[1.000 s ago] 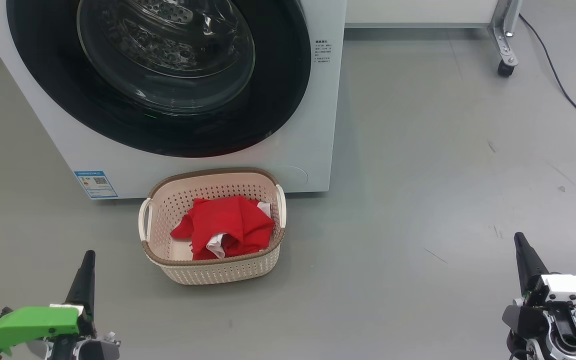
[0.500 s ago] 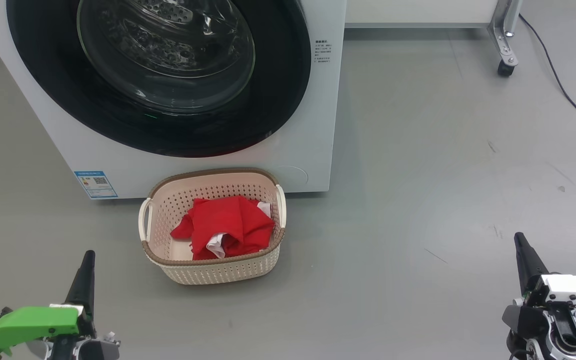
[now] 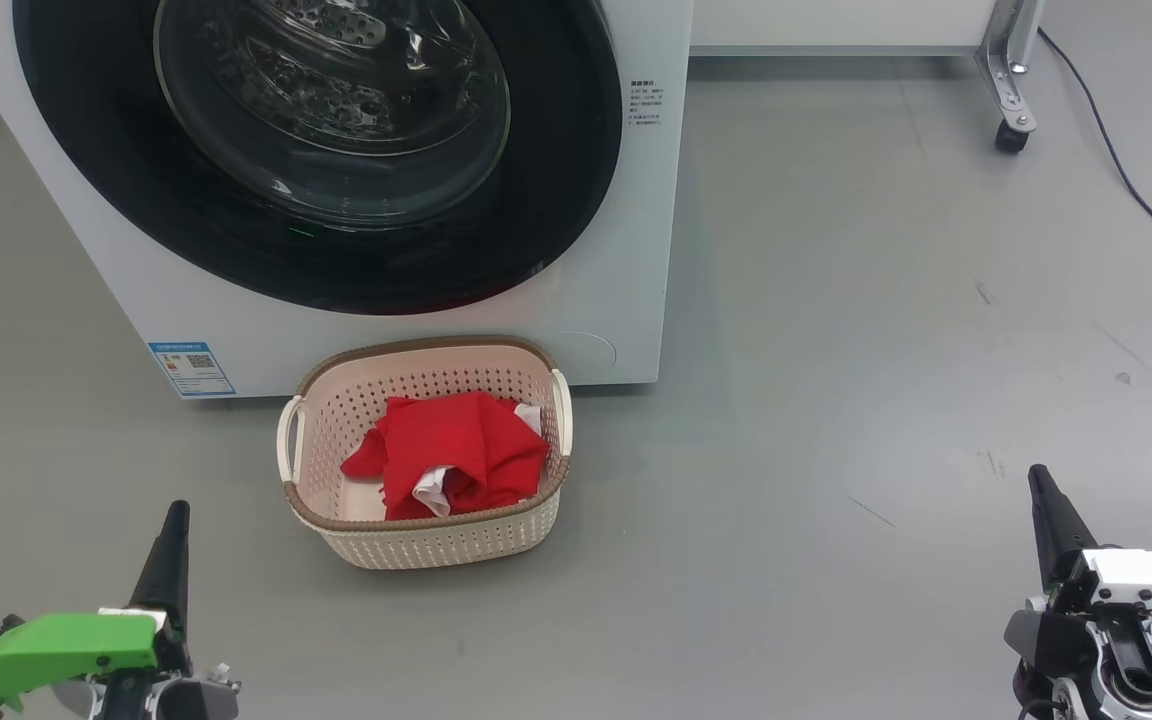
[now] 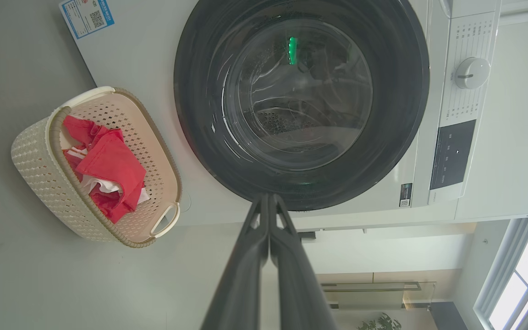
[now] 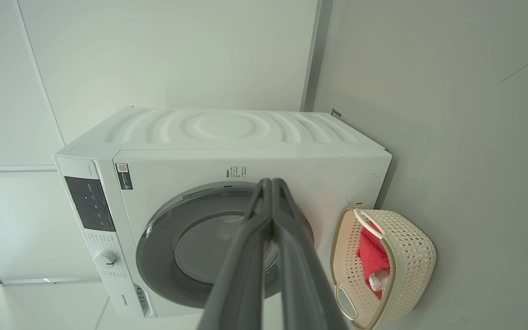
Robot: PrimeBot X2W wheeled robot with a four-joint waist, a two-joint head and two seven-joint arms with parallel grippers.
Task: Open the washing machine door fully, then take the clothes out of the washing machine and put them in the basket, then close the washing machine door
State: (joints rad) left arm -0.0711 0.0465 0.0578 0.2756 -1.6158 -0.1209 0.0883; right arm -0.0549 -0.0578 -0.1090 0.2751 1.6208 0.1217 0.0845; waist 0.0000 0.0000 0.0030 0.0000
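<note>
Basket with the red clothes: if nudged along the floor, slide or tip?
The basket probably slides: it sits low and wide on the smooth grey floor. Likely light: thin perforated plastic walls, holding only crumpled red clothes. A push high at the rim might tilt it.

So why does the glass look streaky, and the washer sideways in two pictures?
Head view: room light reflects in white streaks off the washing machine door. Left wrist view: a green glint on that glass; the window is washed out. Right wrist view: the camera is turned, so the washing machine looks tipped sideways.
</note>
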